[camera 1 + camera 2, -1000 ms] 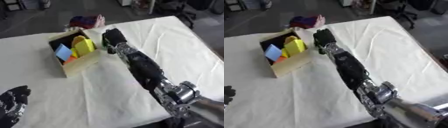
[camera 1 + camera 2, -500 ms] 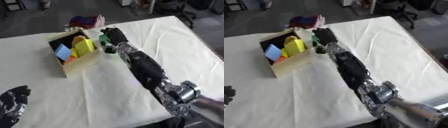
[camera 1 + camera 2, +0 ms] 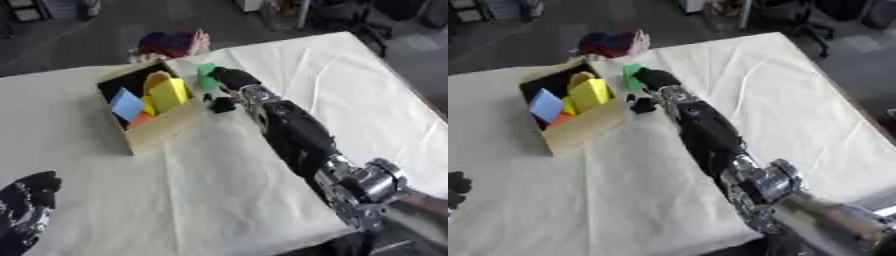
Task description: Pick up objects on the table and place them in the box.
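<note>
right robot hand (image 3: 229, 80) curled on green block (image 3: 206, 78), now slightly lower vs 0.5 s back | block held beside box (image 3: 149, 112) right wall, not yet inside | left robot hand (image 3: 26, 210) idle, relaxed, near-left

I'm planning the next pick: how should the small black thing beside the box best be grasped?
It shouldn't be grasped: the small black thing is the right hand's own thumb, close to the box wall, with the rest of the hand just beyond it.
</note>
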`<action>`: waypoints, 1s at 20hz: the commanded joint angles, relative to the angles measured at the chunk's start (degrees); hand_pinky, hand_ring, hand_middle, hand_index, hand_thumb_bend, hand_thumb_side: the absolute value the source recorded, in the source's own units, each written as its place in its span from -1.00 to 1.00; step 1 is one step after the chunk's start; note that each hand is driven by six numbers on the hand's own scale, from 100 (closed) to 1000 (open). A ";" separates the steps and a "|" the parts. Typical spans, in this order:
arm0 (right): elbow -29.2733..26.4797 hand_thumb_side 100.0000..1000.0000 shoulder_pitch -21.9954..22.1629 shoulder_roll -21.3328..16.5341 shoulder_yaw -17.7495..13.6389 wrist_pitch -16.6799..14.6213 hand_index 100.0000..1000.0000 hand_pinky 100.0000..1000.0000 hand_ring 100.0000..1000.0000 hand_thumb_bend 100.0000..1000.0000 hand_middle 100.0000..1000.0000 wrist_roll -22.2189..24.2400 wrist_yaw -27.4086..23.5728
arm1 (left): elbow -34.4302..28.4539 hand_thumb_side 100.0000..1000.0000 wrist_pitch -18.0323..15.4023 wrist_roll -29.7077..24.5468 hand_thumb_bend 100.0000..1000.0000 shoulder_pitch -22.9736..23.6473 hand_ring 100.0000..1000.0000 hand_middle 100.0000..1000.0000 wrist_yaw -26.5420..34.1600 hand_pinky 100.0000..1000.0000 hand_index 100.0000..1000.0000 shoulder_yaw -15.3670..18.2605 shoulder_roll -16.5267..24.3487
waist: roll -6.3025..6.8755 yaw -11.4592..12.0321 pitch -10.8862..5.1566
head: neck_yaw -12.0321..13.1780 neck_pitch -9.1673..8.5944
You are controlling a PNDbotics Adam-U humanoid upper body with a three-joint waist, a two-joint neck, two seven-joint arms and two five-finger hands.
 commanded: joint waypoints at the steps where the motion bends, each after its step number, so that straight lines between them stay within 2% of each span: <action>1: -0.77 0.23 -1.19 -0.23 -0.22 1.49 1.00 0.86 0.89 -1.00 1.00 0.59 1.56 | -1.11 -0.10 0.09 -0.09 -1.00 -1.04 0.57 0.40 0.10 0.64 0.66 0.31 0.17 | 0.94 0.12 0.54 | -0.36 -0.19; 2: -0.90 0.18 -1.24 0.00 -0.14 1.97 1.00 0.86 0.87 -1.00 0.99 0.30 2.26 | -1.12 -0.10 0.09 -0.10 -1.00 -1.10 0.57 0.40 0.12 0.64 0.66 0.30 0.15 | 1.01 0.18 0.62 | -0.43 -0.19; 4: -1.44 -0.11 -1.18 0.52 -0.15 3.27 0.95 0.81 0.80 -1.00 0.86 -1.57 3.99 | -1.14 -0.10 0.09 -0.12 -1.00 -1.23 0.57 0.40 0.17 0.64 0.66 0.28 0.14 | 1.18 0.32 0.83 | -0.59 -0.19; 5: -1.65 -0.42 -1.10 0.80 -0.17 4.11 0.84 0.77 0.71 -1.00 0.73 -2.88 4.97 | -1.14 -0.10 0.10 -0.13 -1.00 -1.29 0.57 0.40 0.20 0.64 0.66 0.27 0.13 | 1.26 0.41 0.96 | -0.65 -0.19; 7: -1.91 -0.76 -0.92 1.29 -0.38 6.05 0.69 0.70 0.60 -1.00 0.55 -5.81 6.54 | -1.15 -0.10 0.11 -0.13 -1.00 -1.43 0.57 0.40 0.25 0.64 0.66 0.27 0.13 | 1.40 0.56 1.20 | -0.72 -0.19; 8: -1.96 -0.86 -0.84 1.47 -0.52 7.11 0.63 0.68 0.56 -1.00 0.50 -7.40 7.05 | -1.17 -0.10 0.12 -0.11 -1.00 -1.50 0.57 0.40 0.27 0.64 0.66 0.29 0.13 | 1.45 0.64 1.31 | -0.76 -0.19; 9: -1.99 -0.91 -0.79 1.61 -0.64 8.10 0.49 0.63 0.47 -1.00 0.35 -9.00 7.37 | -1.17 -0.09 0.14 -0.08 -1.00 -1.55 0.57 0.40 0.29 0.64 0.66 0.30 0.12 | 1.49 0.70 1.40 | -0.80 -0.19; 10: -2.01 -0.92 -0.73 1.75 -0.74 9.01 0.44 0.62 0.44 -1.00 0.30 -10.70 7.54 | -1.18 -0.09 0.15 -0.08 -1.00 -1.60 0.57 0.40 0.32 0.64 0.66 0.30 0.13 | 1.52 0.74 1.48 | -0.84 -0.19; 11: -2.02 -0.95 -0.72 1.84 -0.81 9.82 0.30 0.58 0.35 -1.00 0.12 -12.40 7.58 | -1.19 -0.09 0.16 -0.08 -1.00 -1.64 0.57 0.40 0.35 0.64 0.66 0.28 0.12 | 1.53 0.77 1.56 | -0.87 -0.19; 14: -2.08 -1.00 -0.64 2.01 -0.91 11.59 0.04 0.50 0.18 -1.00 -0.14 -17.43 7.16 | -1.23 -0.09 0.18 -0.12 -1.00 -1.74 0.57 0.40 0.38 0.64 0.66 0.25 0.09 | 1.54 0.81 1.72 | -0.91 -0.19; 15: -2.13 -1.00 -0.64 2.01 -0.94 12.05 -0.13 0.45 0.09 -1.00 -0.28 -19.16 6.86 | -1.25 -0.09 0.18 -0.12 -1.00 -1.75 0.57 0.40 0.38 0.64 0.66 0.26 0.09 | 1.54 0.82 1.74 | -0.90 -0.19; 17: -2.32 -1.00 -0.65 1.91 -1.00 12.80 -0.30 0.39 -0.01 -1.00 -0.43 -22.74 6.06 | -1.26 -0.09 0.20 -0.08 -1.00 -1.74 0.57 0.40 0.37 0.64 0.66 0.30 0.09 | 1.52 0.81 1.75 | -0.87 -0.19; 20: -3.13 -1.00 -0.79 1.53 -1.25 13.54 -0.40 0.34 -0.10 -1.00 -0.54 -27.89 3.64 | -1.28 -0.09 0.23 -0.05 -1.00 -1.65 0.57 0.40 0.35 0.64 0.66 0.34 0.09 | 1.38 0.74 1.69 | -0.79 -0.19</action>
